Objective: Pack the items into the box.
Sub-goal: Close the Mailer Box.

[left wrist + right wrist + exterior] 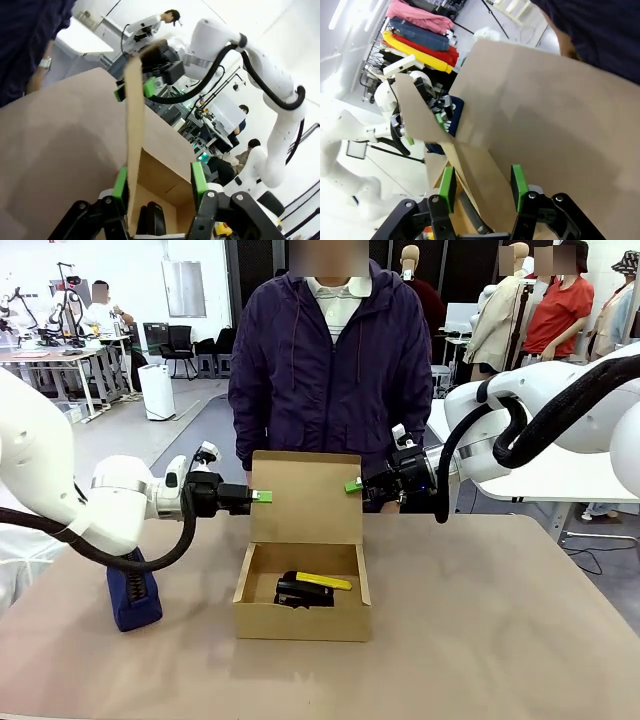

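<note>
The brown cardboard box (300, 622) sits mid-table with its flap lid (305, 500) standing upright. Inside lie the black stapler (298, 592) and, on top of it, the yellow utility knife (322, 581). My left gripper (262, 497) is at the lid's left edge and my right gripper (353, 485) at its right edge. In the left wrist view the left gripper (159, 182) is open, its green pads either side of the lid's edge (134, 130), with the stapler (152, 222) below. The right gripper (482, 186) likewise straddles the lid (475, 175), open.
A navy blue zip pouch (133, 592) stands on the table under my left arm. A person in a dark purple jacket (330, 360) stands right behind the box at the far edge. Bare tabletop (500, 620) lies to the box's right and front.
</note>
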Tool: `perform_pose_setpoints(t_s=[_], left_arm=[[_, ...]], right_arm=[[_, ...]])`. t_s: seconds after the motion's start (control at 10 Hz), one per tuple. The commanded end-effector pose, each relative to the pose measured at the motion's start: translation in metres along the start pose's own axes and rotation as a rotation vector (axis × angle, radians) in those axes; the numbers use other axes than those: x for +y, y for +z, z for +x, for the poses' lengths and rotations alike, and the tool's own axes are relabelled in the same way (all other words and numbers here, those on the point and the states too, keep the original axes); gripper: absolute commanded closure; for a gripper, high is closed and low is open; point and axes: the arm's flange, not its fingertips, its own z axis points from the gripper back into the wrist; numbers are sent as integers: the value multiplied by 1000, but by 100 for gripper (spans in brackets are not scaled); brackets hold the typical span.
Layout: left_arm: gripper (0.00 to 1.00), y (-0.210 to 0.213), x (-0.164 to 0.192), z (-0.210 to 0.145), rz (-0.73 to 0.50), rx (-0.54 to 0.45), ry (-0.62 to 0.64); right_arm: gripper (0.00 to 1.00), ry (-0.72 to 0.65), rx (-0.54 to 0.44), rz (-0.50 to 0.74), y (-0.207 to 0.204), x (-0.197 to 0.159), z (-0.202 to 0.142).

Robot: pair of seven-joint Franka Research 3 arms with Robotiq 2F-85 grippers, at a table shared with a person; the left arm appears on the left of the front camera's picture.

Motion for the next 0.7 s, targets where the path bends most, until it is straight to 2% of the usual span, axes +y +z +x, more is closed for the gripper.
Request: perform_pose_setpoints(t_s=[0.0,0.2,0.4,0.6], left_arm=[[38,10,-19,-13,-83,-29,-148],[38,10,-26,-20,-87,-18,-234],[38,7,-26,-24,-99,-22,-235],[38,1,-29,-28,-108,-25,-262]], right_arm=[[41,207,-61,22,-10,19,-27],[41,370,-55,175,-16,31,-48],[41,477,-88,283,-9,43,-62],[41,572,-74,324,1,51,-74]])
